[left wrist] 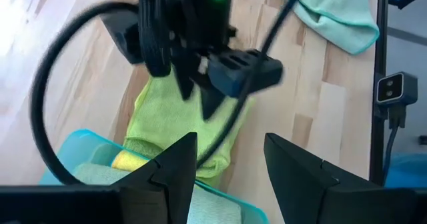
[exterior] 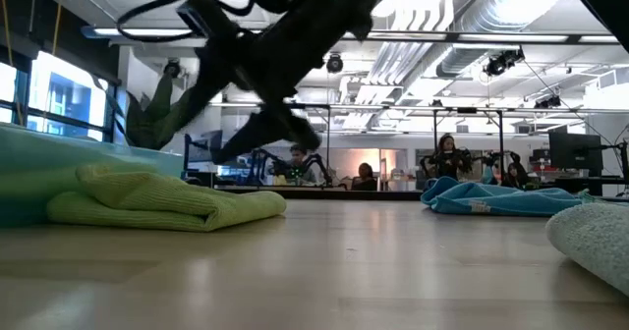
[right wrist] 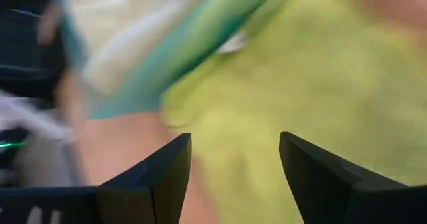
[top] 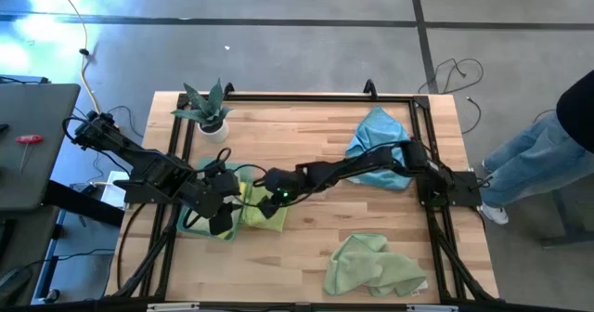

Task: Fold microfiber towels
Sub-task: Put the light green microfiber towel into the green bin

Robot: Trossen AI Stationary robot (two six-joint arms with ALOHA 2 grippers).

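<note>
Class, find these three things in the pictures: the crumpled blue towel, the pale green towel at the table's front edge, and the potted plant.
blue towel (top: 376,136): high view, its bunched upper middle.
pale green towel (top: 371,266): high view, centre of the crumpled cloth.
potted plant (top: 206,108): high view, its spiky leaves.

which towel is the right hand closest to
The folded yellow towel left of centre; the right hand hangs open right over it. The blue towel and the crumpled green towel lie well away.

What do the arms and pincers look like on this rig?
Both arms are dark, jointed links with black cables looping alongside. The right pincer hangs from a boxy black wrist block with a green indicator light. The left pincer has two flat, angular black fingers.
</note>
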